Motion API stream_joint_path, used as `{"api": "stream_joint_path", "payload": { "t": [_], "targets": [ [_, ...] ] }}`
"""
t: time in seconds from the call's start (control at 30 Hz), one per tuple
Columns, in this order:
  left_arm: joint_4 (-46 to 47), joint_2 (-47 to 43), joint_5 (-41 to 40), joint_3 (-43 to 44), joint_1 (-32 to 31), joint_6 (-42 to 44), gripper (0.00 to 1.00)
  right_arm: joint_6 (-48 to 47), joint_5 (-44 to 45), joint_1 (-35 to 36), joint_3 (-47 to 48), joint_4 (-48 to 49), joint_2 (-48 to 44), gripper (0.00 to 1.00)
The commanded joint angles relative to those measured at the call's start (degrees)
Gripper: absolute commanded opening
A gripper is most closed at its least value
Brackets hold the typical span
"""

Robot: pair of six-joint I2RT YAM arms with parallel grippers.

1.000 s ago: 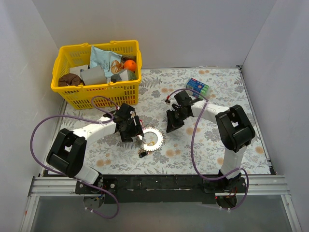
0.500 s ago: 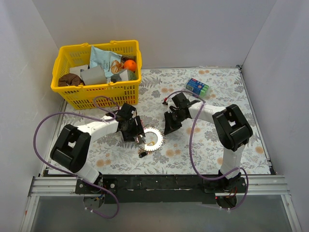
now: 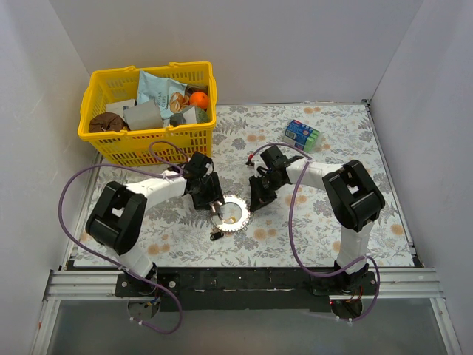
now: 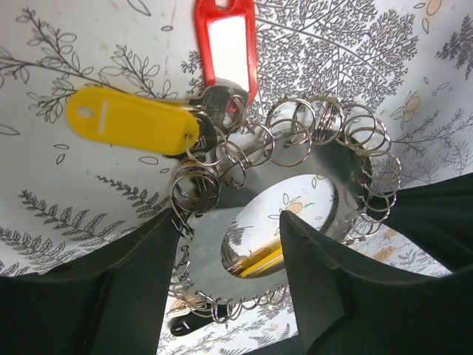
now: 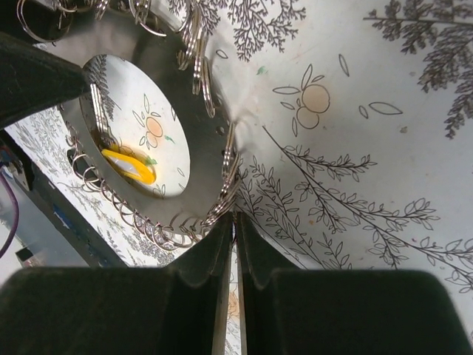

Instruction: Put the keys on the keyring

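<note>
The keyring (image 3: 239, 206) is a flat silvery hoop edged with small wire loops, lying mid-table. My left gripper (image 3: 213, 202) is at its left side; in the left wrist view it (image 4: 229, 222) stands open with the keyring (image 4: 207, 237) between its fingers. A yellow-headed key (image 4: 133, 122) and a red-headed key (image 4: 225, 41) lie tangled in the loops at the far edge. A dark key (image 3: 216, 235) lies just in front of the hoop. My right gripper (image 3: 256, 201) is shut on the keyring's rim (image 5: 222, 181), its tips (image 5: 234, 220) pinching the loops. Something yellow (image 5: 129, 164) shows through the hole.
A yellow basket (image 3: 111, 144) full of odds and ends stands at the back left. A blue-green packet (image 3: 301, 134) lies at the back right. White walls close in the flowered cloth on three sides. Purple cables loop beside both arms.
My left gripper has slid right and toward the back along the hoop's left side, and its jaws have narrowed somewhat. The right gripper has edged left, still pinching the rim.
</note>
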Motion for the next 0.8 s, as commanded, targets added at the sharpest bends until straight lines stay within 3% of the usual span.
{"api": "stream_joint_path", "payload": {
  "t": [0.0,0.77],
  "targets": [
    [0.1,2.1,-2.3,1.9,0.0,2.0,0.56,-1.3,-0.1,0.7,-0.8,-3.1,-1.5,0.14],
    [-1.4,10.5,-4.1,12.2,0.0,6.9,0.56,-2.5,-2.7,3.1,-0.6,-6.9,-2.8,0.14]
  ]
}}
